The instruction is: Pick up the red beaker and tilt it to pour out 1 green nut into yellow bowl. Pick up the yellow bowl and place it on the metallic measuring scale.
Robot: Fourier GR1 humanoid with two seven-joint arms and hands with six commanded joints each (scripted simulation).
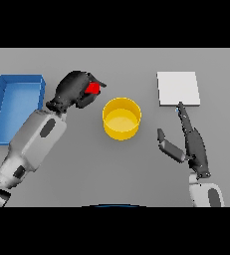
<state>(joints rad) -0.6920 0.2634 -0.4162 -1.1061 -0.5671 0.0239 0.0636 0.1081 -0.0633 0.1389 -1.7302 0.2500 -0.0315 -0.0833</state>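
My left hand [76, 89] is shut on the red beaker [92, 88] and holds it just left of the yellow bowl [121, 118]. Only a small red part of the beaker shows between the fingers; the rest is hidden by the hand. The bowl stands upright in the middle of the table, and I see no nut in it. The metallic measuring scale [178, 88] is a flat pale square at the back right. My right hand [190, 142] is open, fingers straight, to the right of the bowl and just in front of the scale, touching neither.
A blue tray [1, 99] lies at the left edge of the table, behind my left forearm.
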